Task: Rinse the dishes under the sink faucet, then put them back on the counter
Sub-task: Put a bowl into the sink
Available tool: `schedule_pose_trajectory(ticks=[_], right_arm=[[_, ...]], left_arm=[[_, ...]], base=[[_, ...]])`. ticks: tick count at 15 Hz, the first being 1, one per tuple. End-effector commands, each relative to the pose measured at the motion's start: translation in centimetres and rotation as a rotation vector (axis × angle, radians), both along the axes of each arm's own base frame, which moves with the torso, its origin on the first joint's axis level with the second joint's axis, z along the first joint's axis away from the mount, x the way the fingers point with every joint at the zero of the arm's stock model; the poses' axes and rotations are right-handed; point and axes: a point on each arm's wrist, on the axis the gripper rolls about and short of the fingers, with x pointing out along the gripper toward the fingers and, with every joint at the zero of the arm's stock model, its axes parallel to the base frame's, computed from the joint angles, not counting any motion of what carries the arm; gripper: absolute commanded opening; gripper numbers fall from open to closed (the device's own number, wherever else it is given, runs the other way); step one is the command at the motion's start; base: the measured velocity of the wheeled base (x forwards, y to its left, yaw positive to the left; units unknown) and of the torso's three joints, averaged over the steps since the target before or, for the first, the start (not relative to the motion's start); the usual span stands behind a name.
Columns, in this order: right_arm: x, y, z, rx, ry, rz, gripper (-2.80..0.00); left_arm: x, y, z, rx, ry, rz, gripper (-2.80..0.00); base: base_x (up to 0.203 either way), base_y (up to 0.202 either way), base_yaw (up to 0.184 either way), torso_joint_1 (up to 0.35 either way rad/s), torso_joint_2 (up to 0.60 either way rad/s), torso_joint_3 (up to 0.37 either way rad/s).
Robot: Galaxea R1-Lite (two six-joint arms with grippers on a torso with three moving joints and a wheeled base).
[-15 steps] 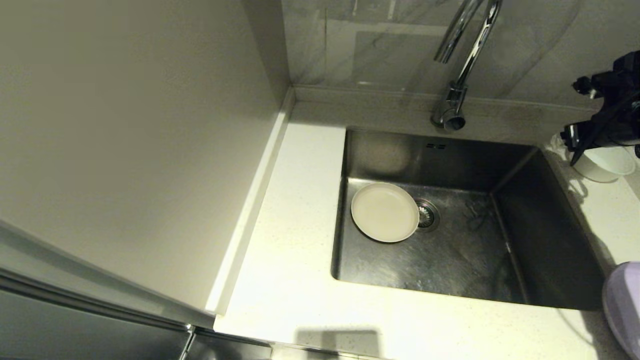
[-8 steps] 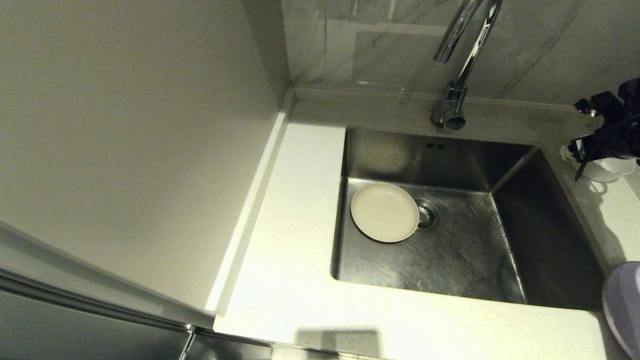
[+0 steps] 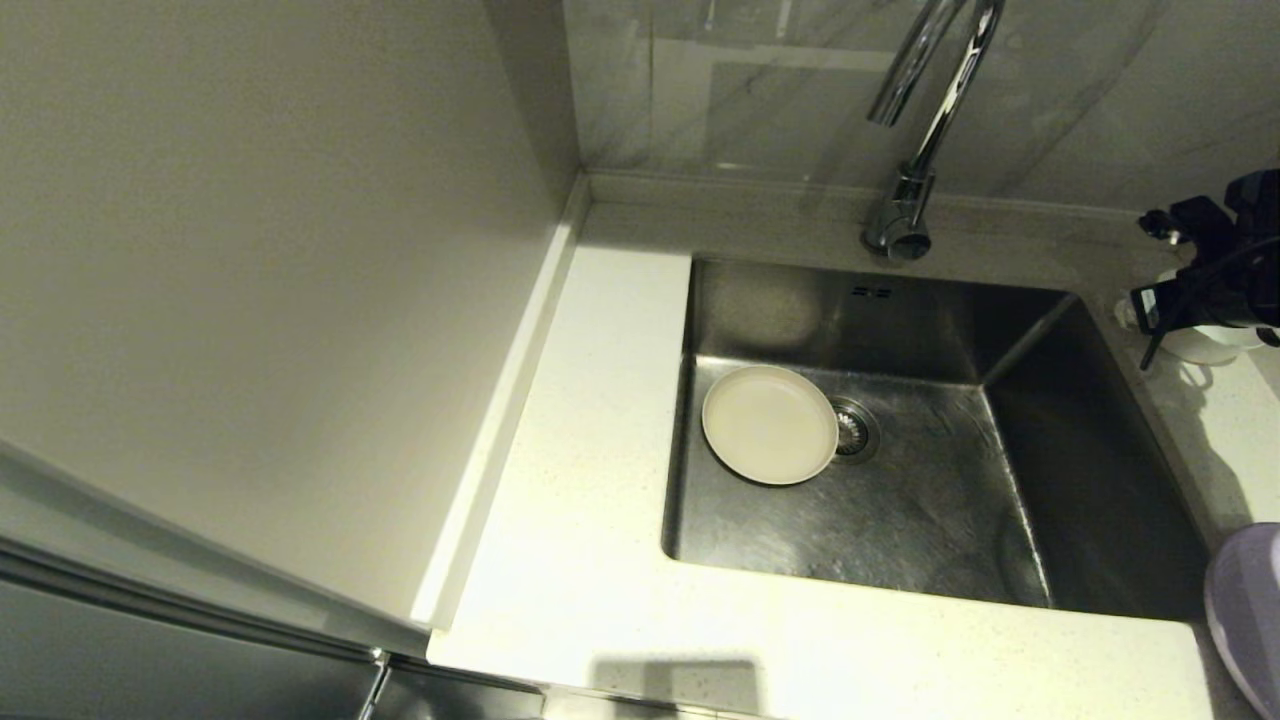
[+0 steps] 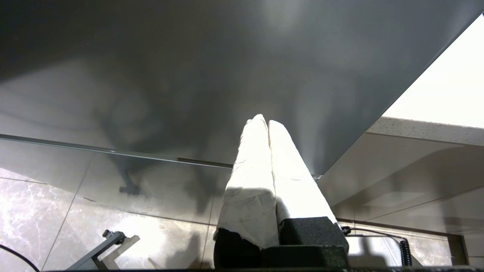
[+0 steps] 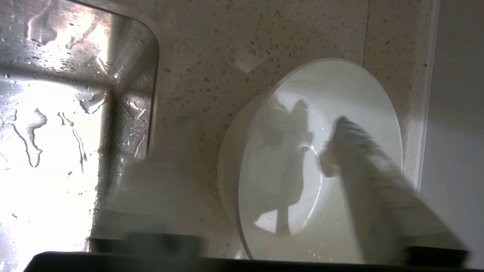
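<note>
A cream plate (image 3: 770,424) lay flat on the floor of the sink (image 3: 1000,520), at its left side, its rim just beside the round drain strainer (image 3: 853,430). The faucet (image 3: 915,130) rose from the back edge of the counter (image 3: 590,500), its spout curving out over the basin. A white bowl (image 5: 317,166) stood on the counter just right of the sink's far right corner, and a lilac plate (image 3: 1245,610) lay on the counter at the near right, partly out of the head view. The right end effector (image 5: 261,155) was poised at the bowl, its fingers spread apart with one finger (image 5: 363,158) inside the bowl and the other outside the wall; contact with the wall could not be told. The left end effector (image 4: 263,122) hung below the counter, apart from the work, its padded fingers (image 4: 251,166) pressed together on nothing.
</note>
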Motion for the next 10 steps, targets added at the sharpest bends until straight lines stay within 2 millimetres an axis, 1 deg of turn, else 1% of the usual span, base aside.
schedule_pose_trajectory(ticks=[1, 6, 10], right_arm=[[0.0, 0.0, 0.0, -0.002, 0.001, 0.0, -2.8], [-0.4, 0.2, 0.7, -0.007, -0.013, 0.001, -2.8], [-0.6, 1.3, 1.8, -0.009, -0.037, 0.017, -2.8]], left_arm=[[0.0, 0.0, 0.0, -0.001, -0.002, 0.0, -2.8], [0.0, 0.0, 0.0, -0.001, -0.002, 0.0, -2.8], [0.0, 0.0, 0.0, -0.001, -0.002, 0.0, -2.8]], base=[[0.0, 0.0, 0.0, 0.0, 0.0, 0.0], [0.0, 0.0, 0.0, 0.0, 0.0, 0.0], [0.0, 0.0, 0.0, 0.0, 0.0, 0.0]])
